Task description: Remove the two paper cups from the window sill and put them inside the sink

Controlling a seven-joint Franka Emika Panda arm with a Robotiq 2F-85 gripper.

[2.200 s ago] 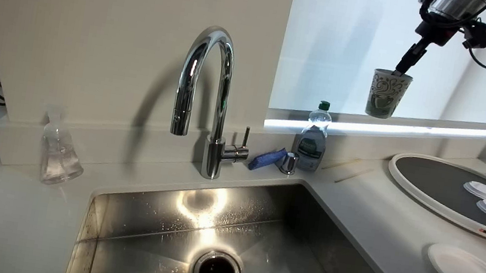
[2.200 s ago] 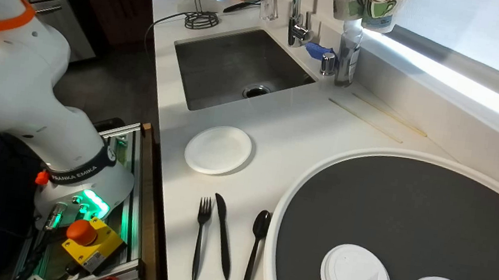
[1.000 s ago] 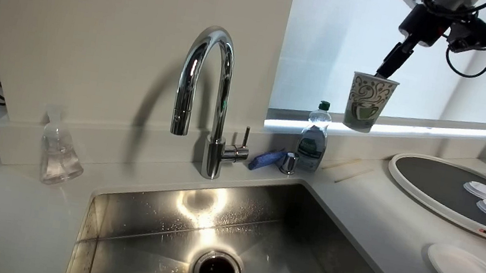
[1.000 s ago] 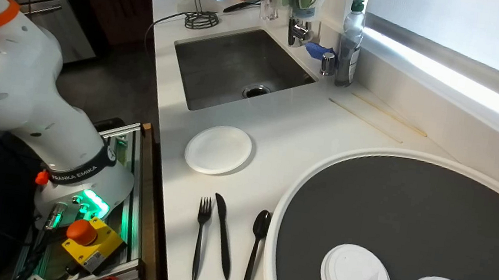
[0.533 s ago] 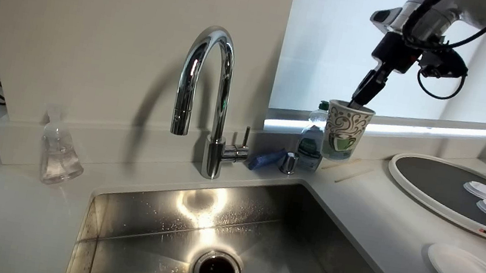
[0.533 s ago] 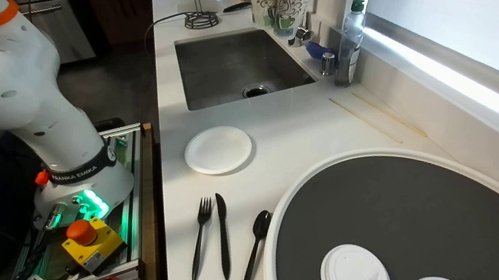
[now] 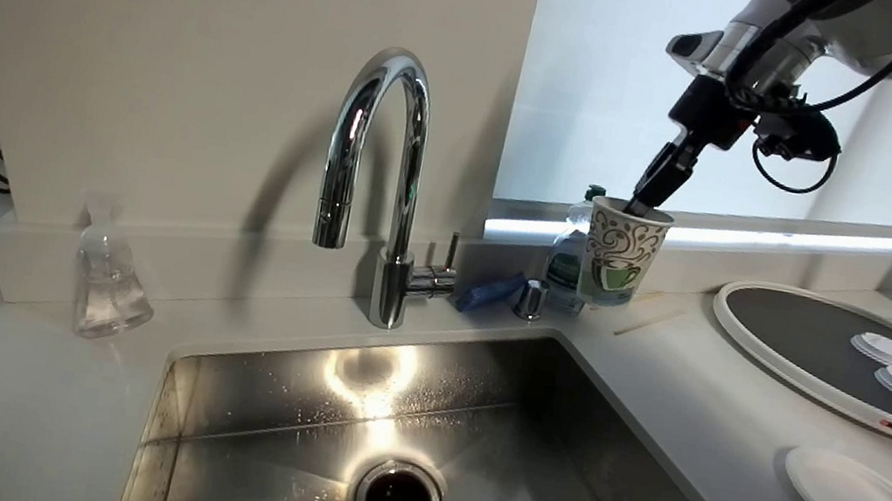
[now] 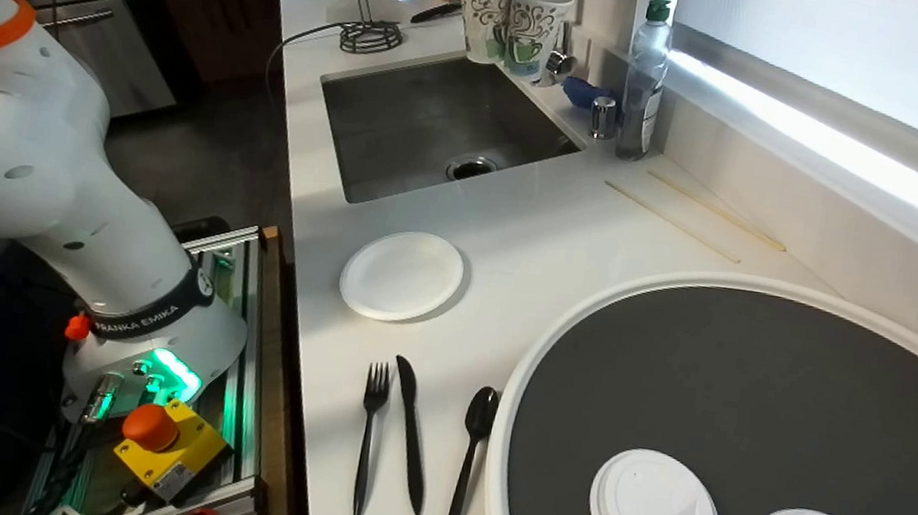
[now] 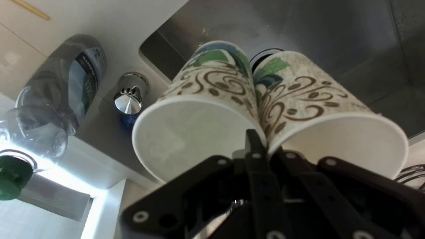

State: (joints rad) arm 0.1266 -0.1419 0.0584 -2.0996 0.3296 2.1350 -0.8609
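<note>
Countertop frames the sink near a bright window sill, the gripper pinching two paper cups.

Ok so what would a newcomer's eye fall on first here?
The two paper cups probably come first, held side by side by the fingers near the middle of the wrist view. In an exterior view, the tall chrome gooseneck tap rises behind the sink. In an exterior view, an orange emergency-stop button stands out at lower left.
</note>
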